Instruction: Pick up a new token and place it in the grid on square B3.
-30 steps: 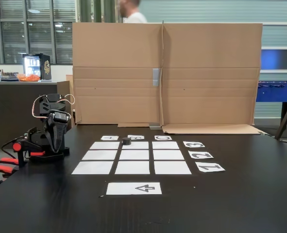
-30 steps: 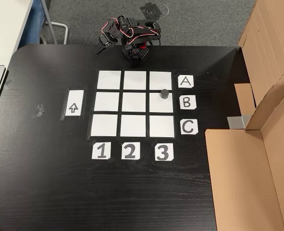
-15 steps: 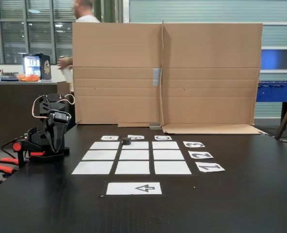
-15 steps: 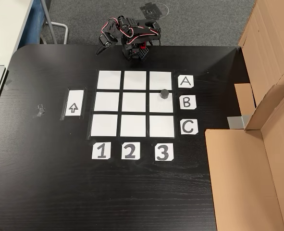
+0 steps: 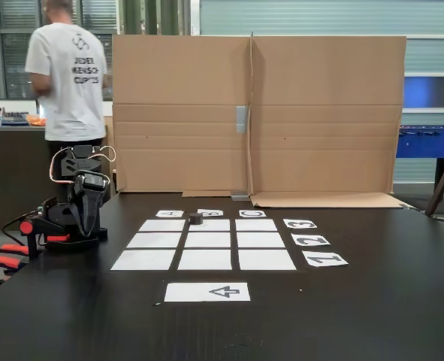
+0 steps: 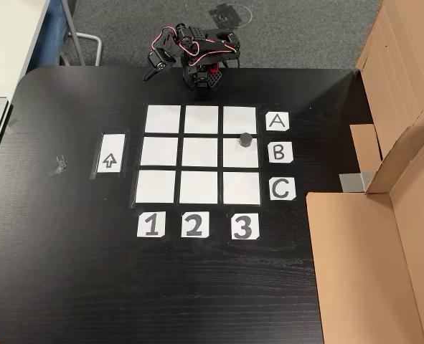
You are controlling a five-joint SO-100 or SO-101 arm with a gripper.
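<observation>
The black token (image 6: 246,139) rests on square B3 (image 6: 242,156) of the white nine-square grid (image 6: 200,153), close to that square's edge toward row A. In the low fixed view the token (image 5: 196,219) stands at the far middle of the grid (image 5: 205,241). My arm is folded up at the table's edge beyond row A. Its gripper (image 6: 199,76) is well apart from the token and points down at the table (image 5: 86,219). The jaws are shut; nothing shows between them.
An arrow-printed sheet (image 6: 108,155) lies beside column 1. Letter and number labels (image 6: 280,152) border the grid. Cardboard (image 6: 384,236) lies flat at the right, and a cardboard wall (image 5: 255,113) stands behind. A person (image 5: 71,75) stands beyond the arm.
The person behind the cardboard has walked left into full view. Arm, gripper and token have not moved.
</observation>
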